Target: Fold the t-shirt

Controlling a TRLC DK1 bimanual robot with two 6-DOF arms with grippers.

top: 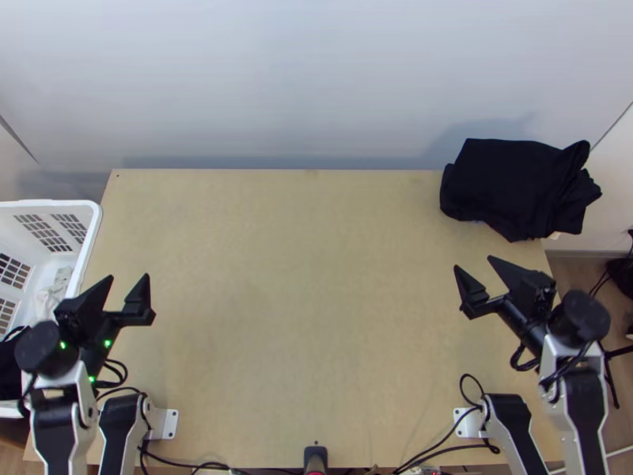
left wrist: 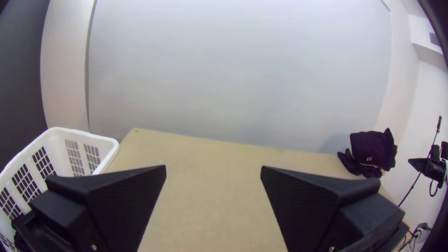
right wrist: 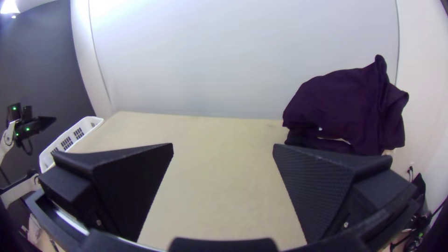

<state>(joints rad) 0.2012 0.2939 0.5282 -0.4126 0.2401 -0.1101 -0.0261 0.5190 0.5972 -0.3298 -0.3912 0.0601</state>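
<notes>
Dark cloth (top: 514, 186) lies bunched in a pile at the table's back right corner; whether the t-shirt is part of it I cannot tell. In the right wrist view the same dark pile (right wrist: 345, 109) looks purple-black, with a small light strip low on it. My left gripper (top: 129, 281) is open over the table's left edge beside the basket, far from the pile; its fingers stand wide apart around the left gripper's gap (left wrist: 213, 169). My right gripper (top: 472, 263) is open, nearer the camera than the pile and apart from it; empty space lies between the right gripper's fingertips (right wrist: 223, 147).
A white basket (top: 96, 229) with slotted walls stands at the left of the wooden table (top: 301, 277), holding some pale and dark items. A wall (top: 316, 79) rises behind the back edge. Black cables (top: 443, 435) lie along the near edge.
</notes>
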